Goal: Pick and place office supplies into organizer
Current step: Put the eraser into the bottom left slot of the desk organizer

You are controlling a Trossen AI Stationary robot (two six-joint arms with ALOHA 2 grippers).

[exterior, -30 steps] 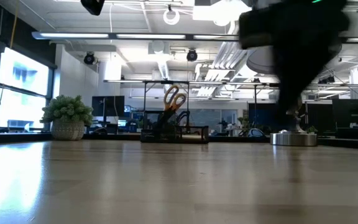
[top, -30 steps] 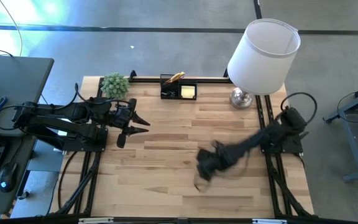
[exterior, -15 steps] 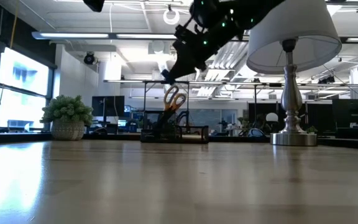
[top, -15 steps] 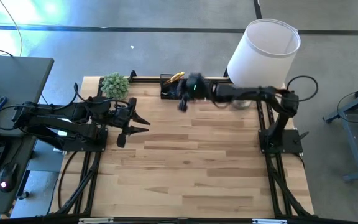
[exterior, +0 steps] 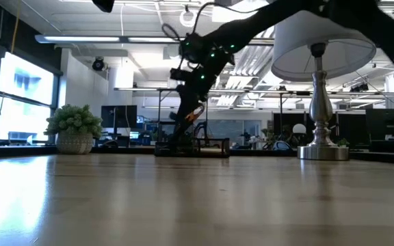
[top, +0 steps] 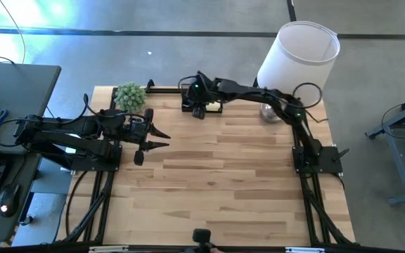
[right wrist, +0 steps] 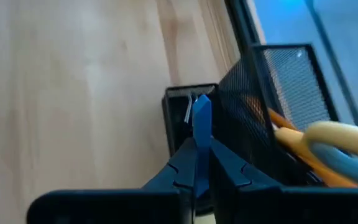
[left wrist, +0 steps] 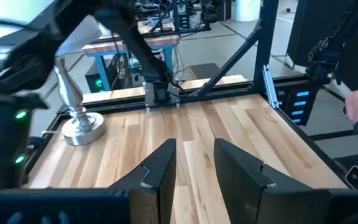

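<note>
My right gripper is clamped on the small blue block, long axis in line with my 2 fingers, hovering over the organizer's low tray.

Overhead, table-level, two wrist views; organizer in all but the left wrist view

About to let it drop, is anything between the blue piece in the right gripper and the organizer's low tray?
Nothing visible. The right gripper, shut on the blue piece, hangs over the organizer's low tray, beside the mesh cup.
</note>
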